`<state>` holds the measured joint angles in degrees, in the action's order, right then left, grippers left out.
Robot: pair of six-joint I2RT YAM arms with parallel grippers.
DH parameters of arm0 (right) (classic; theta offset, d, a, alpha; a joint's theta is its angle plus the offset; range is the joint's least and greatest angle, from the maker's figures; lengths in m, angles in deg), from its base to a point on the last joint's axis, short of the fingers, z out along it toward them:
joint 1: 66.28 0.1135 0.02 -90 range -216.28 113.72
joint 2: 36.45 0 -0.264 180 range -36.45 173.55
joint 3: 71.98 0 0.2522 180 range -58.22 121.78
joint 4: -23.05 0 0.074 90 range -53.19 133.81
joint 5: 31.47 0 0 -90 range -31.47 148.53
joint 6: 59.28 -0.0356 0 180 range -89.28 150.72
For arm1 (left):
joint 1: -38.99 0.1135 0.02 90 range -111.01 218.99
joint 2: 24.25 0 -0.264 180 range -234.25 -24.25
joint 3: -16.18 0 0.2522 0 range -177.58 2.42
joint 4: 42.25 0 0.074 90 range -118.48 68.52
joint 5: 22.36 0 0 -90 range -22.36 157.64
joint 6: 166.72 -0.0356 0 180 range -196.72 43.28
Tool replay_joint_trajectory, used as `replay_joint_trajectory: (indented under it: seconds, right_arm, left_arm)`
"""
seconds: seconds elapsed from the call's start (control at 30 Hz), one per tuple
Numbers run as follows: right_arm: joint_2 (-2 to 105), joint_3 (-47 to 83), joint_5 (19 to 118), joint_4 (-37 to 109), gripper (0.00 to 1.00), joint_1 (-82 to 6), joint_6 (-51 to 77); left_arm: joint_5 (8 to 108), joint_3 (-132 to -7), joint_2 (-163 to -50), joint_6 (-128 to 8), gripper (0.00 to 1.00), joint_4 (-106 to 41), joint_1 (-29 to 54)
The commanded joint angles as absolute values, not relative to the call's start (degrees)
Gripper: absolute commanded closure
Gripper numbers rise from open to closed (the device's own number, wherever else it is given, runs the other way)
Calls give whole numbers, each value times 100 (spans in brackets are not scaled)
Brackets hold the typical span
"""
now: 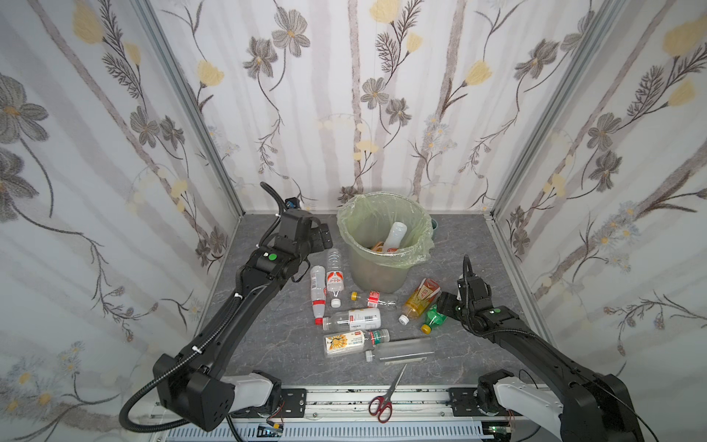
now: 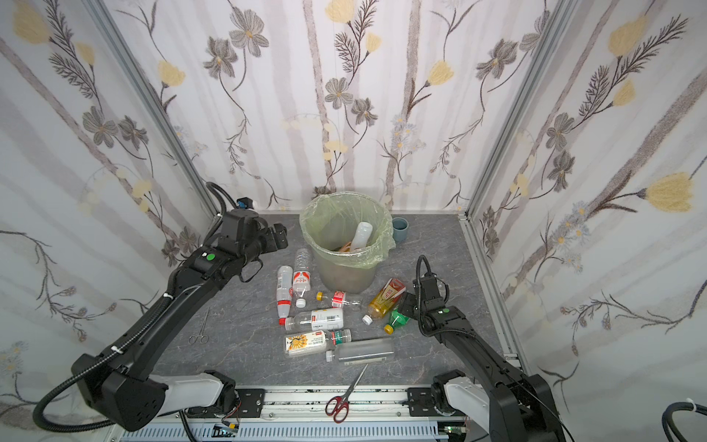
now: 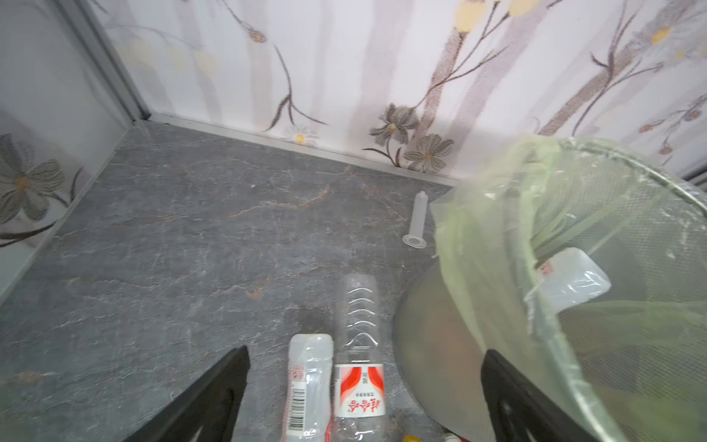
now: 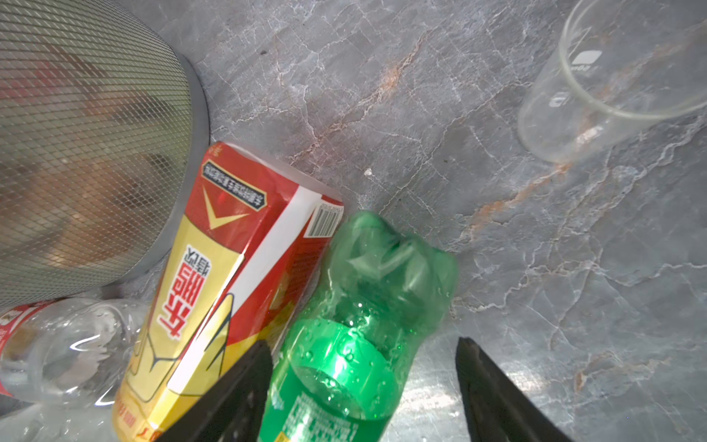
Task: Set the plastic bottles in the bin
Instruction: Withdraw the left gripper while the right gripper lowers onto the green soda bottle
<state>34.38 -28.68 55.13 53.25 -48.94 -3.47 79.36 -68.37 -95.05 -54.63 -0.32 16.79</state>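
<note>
The bin (image 1: 377, 272), lined with a pale green bag, stands at the back middle with a white bottle (image 1: 396, 234) leaning inside. My left gripper (image 1: 323, 235) hangs open and empty beside the bin's left rim, above two red-white-labelled bottles (image 3: 357, 382) lying side by side. My right gripper (image 4: 363, 344) is open, low on the table, its jaws either side of a green bottle (image 4: 355, 344). One finger touches it and the other stands apart. An amber bottle (image 4: 214, 283) lies against the green one. Several more plastic bottles (image 1: 354, 318) lie in the middle.
Red-handled scissors (image 1: 382, 402) lie at the front edge. A clear beaker (image 4: 612, 76) stands beyond the right gripper. A blue-grey cup (image 2: 399, 229) stands behind the bin, a syringe barrel (image 3: 417, 222) lies to the bin's left, and metal forceps (image 2: 202, 329) lie at the left. Walls enclose three sides.
</note>
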Motion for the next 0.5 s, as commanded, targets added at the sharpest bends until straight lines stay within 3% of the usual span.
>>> replay_joint_trajectory:
  seconds: [0.0,0.47]
  right_arm:
    - [3606,-2912,5437,4914,24,-4883,-511]
    - [4241,-3095,5445,4489,26,-4882,-725]
  left_arm:
    - [7776,-6185,-8952,-5292,0,-528,2020]
    - [7406,-5143,-8725,-5303,0,-592,2667]
